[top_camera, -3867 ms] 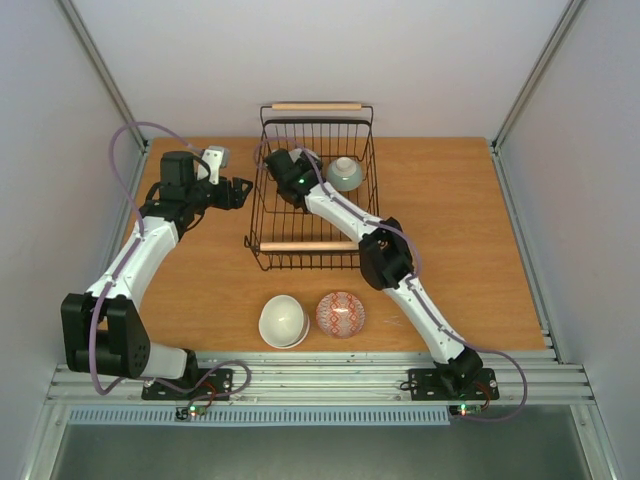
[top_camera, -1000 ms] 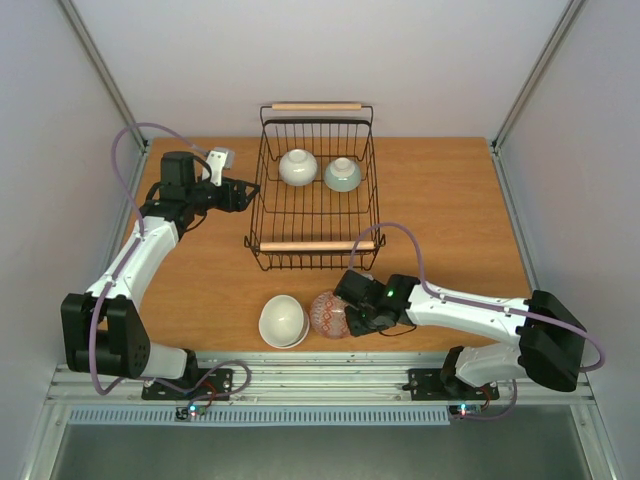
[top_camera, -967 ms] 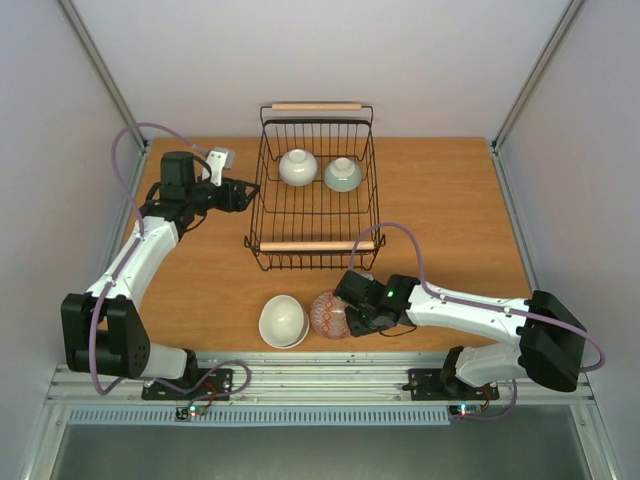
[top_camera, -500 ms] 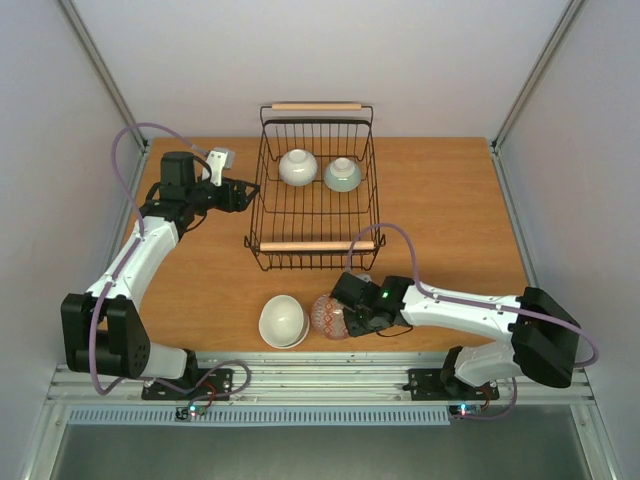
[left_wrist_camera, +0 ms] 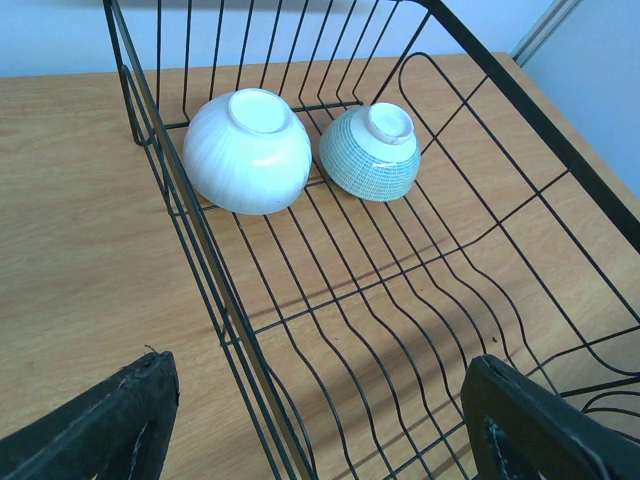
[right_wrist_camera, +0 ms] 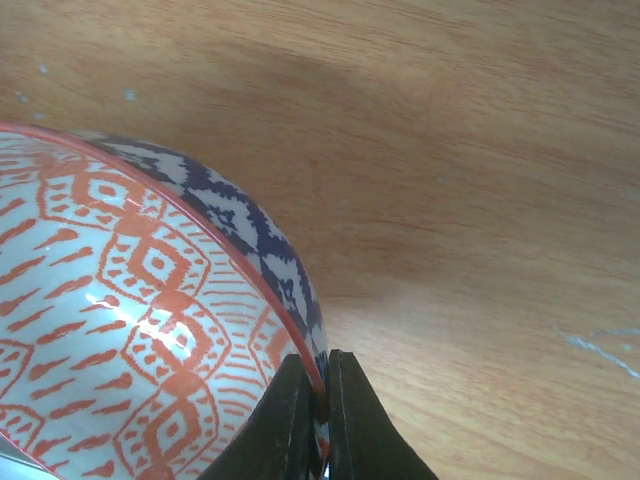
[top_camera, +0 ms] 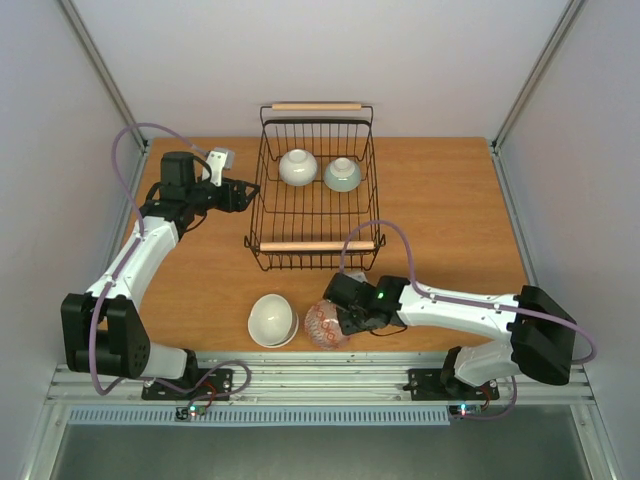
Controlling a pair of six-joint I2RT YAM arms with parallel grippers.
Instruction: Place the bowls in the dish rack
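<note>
- Currently, the left gripper [top_camera: 247, 195] hangs just beside the left wall of the rack with its jaws spread wide, holding nothing; in its wrist view both black fingers [left_wrist_camera: 100, 430] sit at the bottom corners with only wire and wood between them.
- The cream-white round ceramic bowl [top_camera: 272, 320] sits on the orange-brown wooden table [top_camera: 450, 220], near the front edge, outside the rack, mouth up.
- The rectangular black wire dish rack [top_camera: 316, 245] with two light wooden bar handles stands at the middle of the table, towards the back.
- It holds two bowls, both upside down with their foot rings up, side by side at its far end: a white ribbed ceramic bowl [left_wrist_camera: 248, 150] on the left and a pale green cross-hatched ceramic bowl [left_wrist_camera: 372, 152] on the right. The nearer part of the rack holds nothing.
- The red-and-blue patterned ceramic bowl [right_wrist_camera: 130, 300] is just beside the cream-white bowl, to its right, tipped at the table's front.
- The right gripper [right_wrist_camera: 318, 400] is pinched tight on that patterned bowl's rim, one finger inside and one outside.
</note>
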